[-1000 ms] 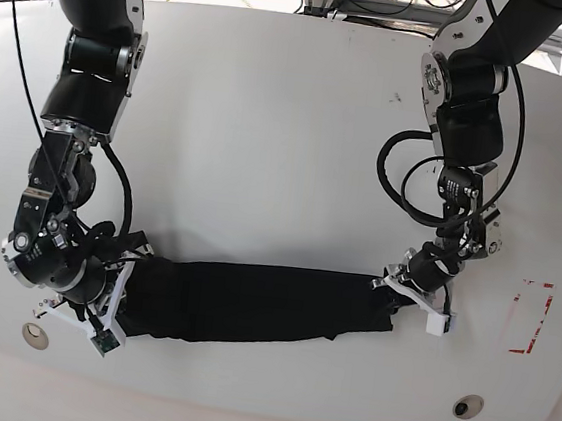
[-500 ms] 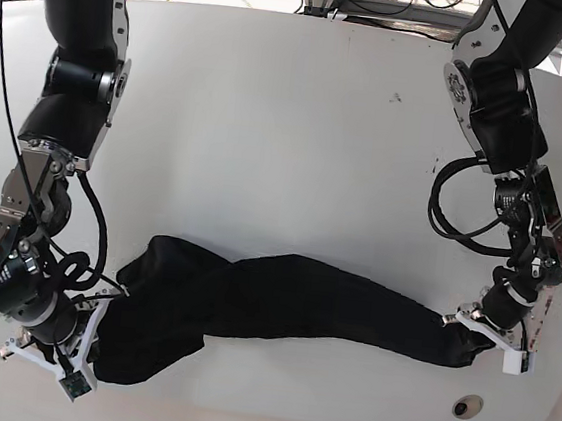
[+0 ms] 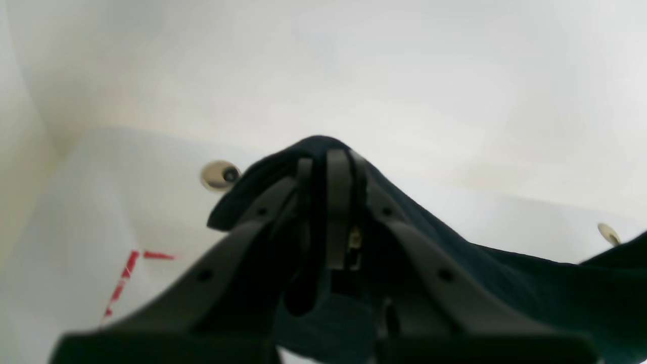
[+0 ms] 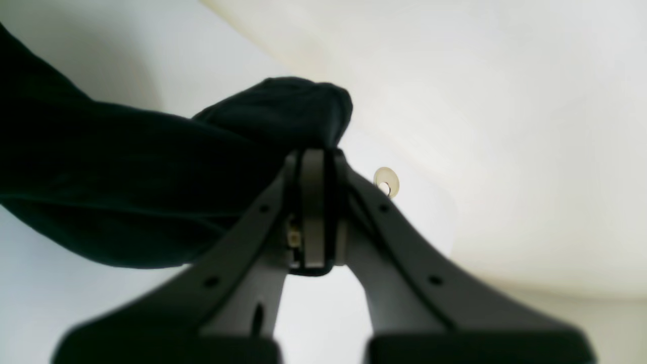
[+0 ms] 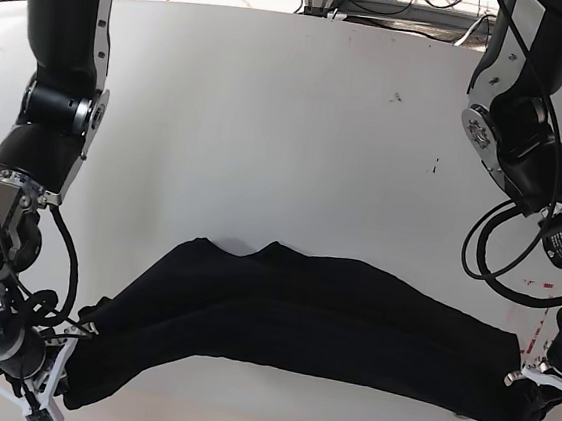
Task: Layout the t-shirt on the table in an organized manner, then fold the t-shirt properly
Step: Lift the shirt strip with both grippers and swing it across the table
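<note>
The black t-shirt (image 5: 310, 314) hangs stretched in a long band above the near part of the white table (image 5: 270, 119). Its middle is humped and creased. My left gripper (image 5: 533, 393) is at the near right edge, shut on the right end of the cloth. The left wrist view shows that gripper (image 3: 327, 162) with its jaws pinched on a fold of the t-shirt (image 3: 505, 283). My right gripper (image 5: 63, 369) is at the near left corner, shut on the left end. In the right wrist view the gripper (image 4: 316, 154) clamps a bunched tip of the t-shirt (image 4: 126, 177).
Red tape corner marks (image 3: 126, 268) lie on the table beside my left gripper. A small round hole (image 3: 220, 175) sits just past that gripper and another hole (image 4: 386, 182) just past the right one. Both grippers are close to the table's front edge.
Both arms have swung outward and toward the front edge. The t-shirt has been pulled from a short narrow bundle into a much longer, wider band. Both grips have held.
</note>
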Controlling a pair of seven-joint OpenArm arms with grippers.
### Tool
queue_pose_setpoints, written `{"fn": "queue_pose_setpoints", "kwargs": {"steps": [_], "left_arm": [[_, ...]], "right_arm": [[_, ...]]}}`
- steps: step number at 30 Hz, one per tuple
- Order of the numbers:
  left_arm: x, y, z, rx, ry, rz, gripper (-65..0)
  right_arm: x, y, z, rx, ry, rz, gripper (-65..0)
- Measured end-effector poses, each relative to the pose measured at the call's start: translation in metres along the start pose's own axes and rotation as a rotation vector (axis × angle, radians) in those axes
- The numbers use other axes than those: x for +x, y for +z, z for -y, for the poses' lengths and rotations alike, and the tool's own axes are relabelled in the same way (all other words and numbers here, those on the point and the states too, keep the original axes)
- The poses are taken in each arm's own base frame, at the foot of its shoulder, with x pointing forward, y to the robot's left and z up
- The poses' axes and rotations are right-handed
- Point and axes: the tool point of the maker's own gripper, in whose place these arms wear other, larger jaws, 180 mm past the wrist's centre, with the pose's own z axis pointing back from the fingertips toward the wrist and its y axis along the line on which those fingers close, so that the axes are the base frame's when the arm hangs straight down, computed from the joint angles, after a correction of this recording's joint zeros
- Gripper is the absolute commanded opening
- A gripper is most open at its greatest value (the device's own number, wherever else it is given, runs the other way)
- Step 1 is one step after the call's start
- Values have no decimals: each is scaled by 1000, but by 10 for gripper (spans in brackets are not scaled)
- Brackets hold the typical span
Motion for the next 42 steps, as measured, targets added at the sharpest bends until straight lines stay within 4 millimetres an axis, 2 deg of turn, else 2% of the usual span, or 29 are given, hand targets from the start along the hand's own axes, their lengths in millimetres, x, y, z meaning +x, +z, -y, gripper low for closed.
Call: {"fn": "queue_pose_setpoints", "kwargs": {"steps": [12,21,24,26,29,32,36,39,42], "left_arm": [[89,16,-20,54,-29,129,-646],[157,20,-1,13,-43,270,-646],[167,22,2,5,-44,277,-646],[165,22,3,4,-49,255,-646],[152,21,0,9,-47,195,-646],[126,21,-6,30,-53,118,-646],[79,26,-12,48,-63,18,-646],[44,32,-11,26,-55,-61,-646],[12,46,-19,38,-61,-140,-646]], "right_arm": [[34,13,33,-47,-12,58,-650],[82,43,63,-114,-6,158,-650],[83,49,69,-132,-4,146,-650],[79,51,71,-141,-6,135,-650],[61,47,67,-144,-2,98,-650],[31,37,50,-126,10,42,-650],[-15,24,17,-72,-37,-14,-650],[-49,22,-5,-53,-55,-71,-650],[-69,24,-24,-37,-39,-106,-650]]}}
